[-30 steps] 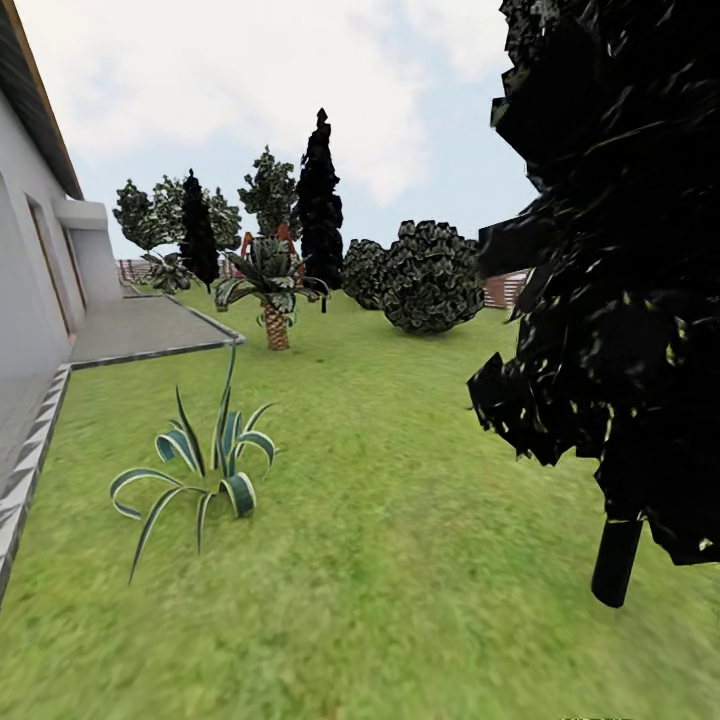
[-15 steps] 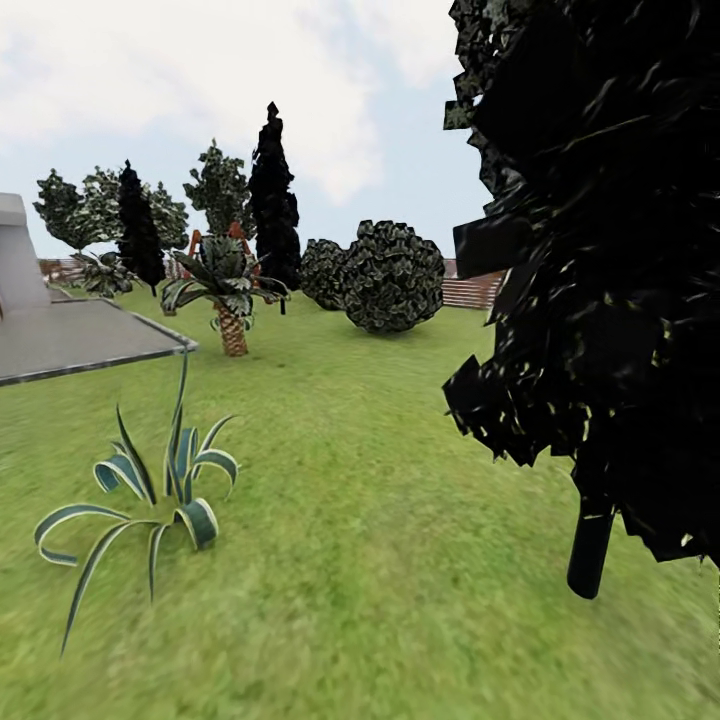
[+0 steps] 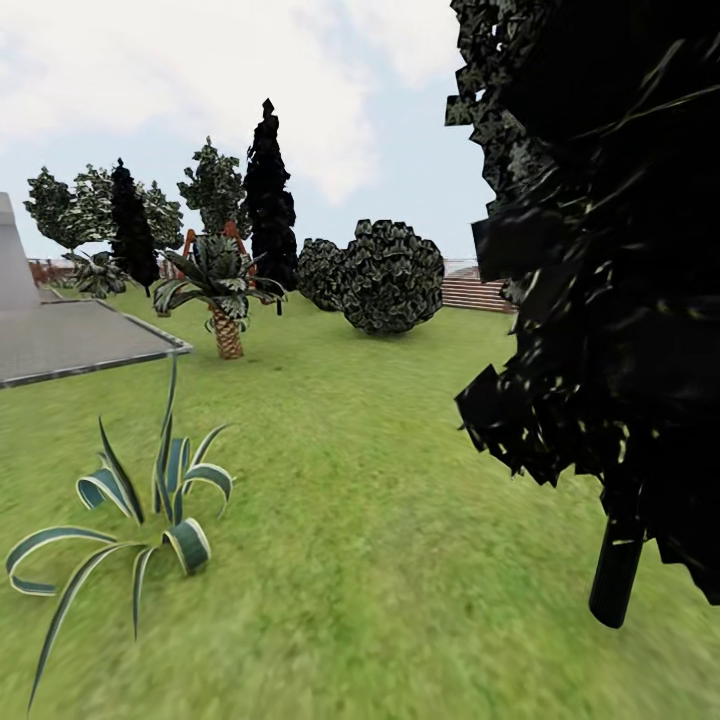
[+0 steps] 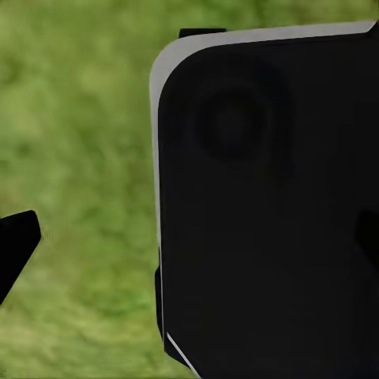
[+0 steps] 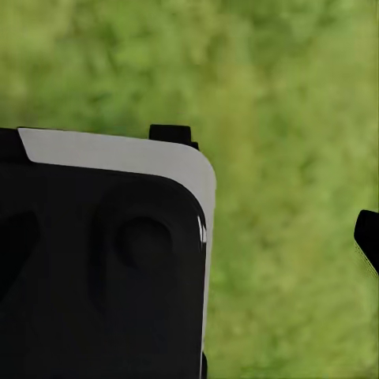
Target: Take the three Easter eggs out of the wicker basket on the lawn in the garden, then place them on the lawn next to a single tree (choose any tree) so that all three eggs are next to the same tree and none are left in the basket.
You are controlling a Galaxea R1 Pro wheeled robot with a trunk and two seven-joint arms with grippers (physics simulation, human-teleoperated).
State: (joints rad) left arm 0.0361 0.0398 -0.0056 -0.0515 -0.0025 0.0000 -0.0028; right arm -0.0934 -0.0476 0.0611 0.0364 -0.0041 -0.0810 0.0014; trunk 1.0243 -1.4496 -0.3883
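From my left wrist camera I see a big black body part with a pale rim (image 4: 260,213) close before the lens, and a dark tip (image 4: 16,249) at one side; under them is only blurred green lawn (image 4: 79,158). I cannot tell if my left gripper is spread or pressed together. From my right wrist camera it is similar: a black housing with a pale edge (image 5: 103,260), a small dark tip (image 5: 368,237) at the border, and the grass under them. The state of my right gripper I cannot tell either.

In my head view the lawn (image 3: 380,470) goes wide before me. Very near, at the right side, stands a black conifer (image 3: 610,250) with a short dark trunk (image 3: 615,585) in the grass. Near at the left side a striped agave plant (image 3: 150,500) grows, with long bent leaves of green and white. Behind it lies a grey paved terrace (image 3: 70,340), and at its far end a piece of the white house wall (image 3: 12,260). Further back a short palm (image 3: 222,290) with scaly brown trunk stands on the grass, and beside it a tall black cone-shaped conifer (image 3: 268,200). To the right of that are round dark bushes (image 3: 385,275), and behind them a brown slat fence (image 3: 480,293). Leafy trees (image 3: 75,205) stand far at the left of the garden.
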